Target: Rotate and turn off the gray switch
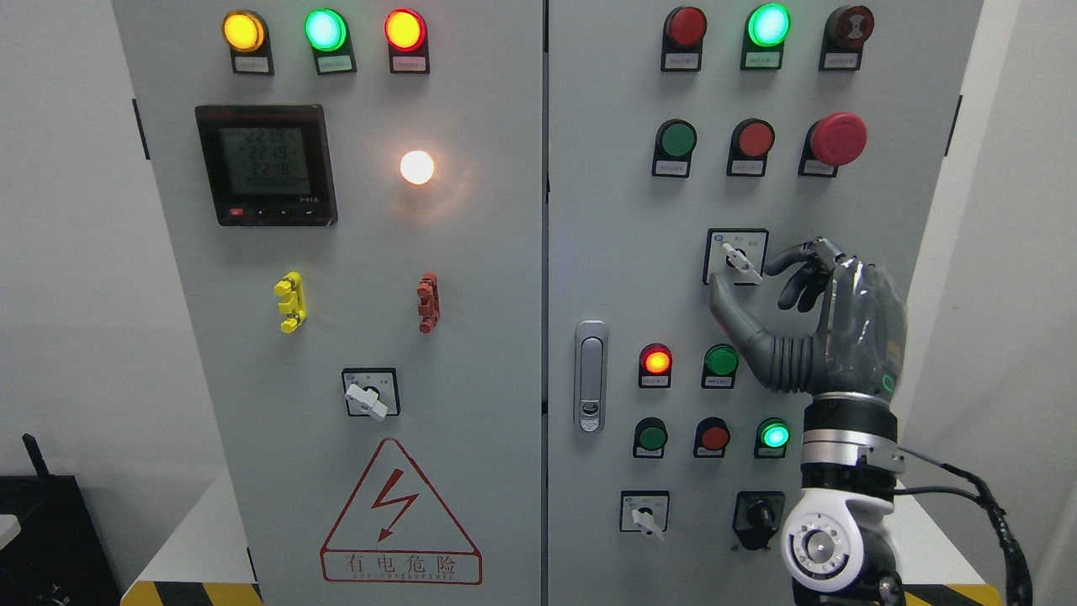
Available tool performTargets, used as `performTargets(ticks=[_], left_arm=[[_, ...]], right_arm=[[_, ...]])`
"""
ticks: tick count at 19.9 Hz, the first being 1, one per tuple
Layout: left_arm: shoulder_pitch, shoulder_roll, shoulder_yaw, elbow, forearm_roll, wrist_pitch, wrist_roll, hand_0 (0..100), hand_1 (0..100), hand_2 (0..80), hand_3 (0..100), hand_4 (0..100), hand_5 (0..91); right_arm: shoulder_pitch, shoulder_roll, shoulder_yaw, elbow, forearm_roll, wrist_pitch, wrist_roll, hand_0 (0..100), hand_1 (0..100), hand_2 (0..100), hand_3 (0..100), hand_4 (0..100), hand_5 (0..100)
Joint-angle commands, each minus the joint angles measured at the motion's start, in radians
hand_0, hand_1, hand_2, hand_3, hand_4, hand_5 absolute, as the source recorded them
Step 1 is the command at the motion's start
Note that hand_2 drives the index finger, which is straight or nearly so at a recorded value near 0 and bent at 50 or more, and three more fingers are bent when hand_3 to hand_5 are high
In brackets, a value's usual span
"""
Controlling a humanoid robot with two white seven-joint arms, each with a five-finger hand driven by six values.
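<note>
Right hand (757, 282) at switch (739, 259), right of frame centre; thumb and fingers apart, bracketing knob. Approach step; closing, then twisting needed.

Gray switch (740, 260): pale rotary knob on square black-framed plate, right door, mid-height; handle angled toward lower right.

An industrial electrical room: a control cabinet (471, 278) bearing a high-voltage warning sign (400, 515).

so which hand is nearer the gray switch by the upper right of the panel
Right. The right hand is at the gray switch, thumb below it and fingers to its right; the left hand is not in view.
</note>
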Motion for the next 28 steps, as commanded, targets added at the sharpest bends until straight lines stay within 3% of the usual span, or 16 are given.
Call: performTargets(ticks=[1,11,28], left_arm=[[-0.009,0.000,0.008,-0.026,0.020,-0.001,0.003,12,39,0.0,0,0,0.0],[-0.009,0.000,0.008,-0.026,0.020,-0.001,0.003,12,39,0.0,0,0,0.0],[-0.009,0.000,0.008,-0.026,0.018,-0.001,0.003,12,39,0.0,0,0,0.0]], right_arm=[[-0.004,0.000,0.021,0.017,0.000,-0.001,-0.001,6,48,58,88,91,100],[-0.010,0.002,0.016,0.017,0.000,0.013,-0.003,12,47,60,89,91,100],[-0.026,0.000,0.016,0.031,0.002,0.030,-0.001,14,48,60,90,91,100]])
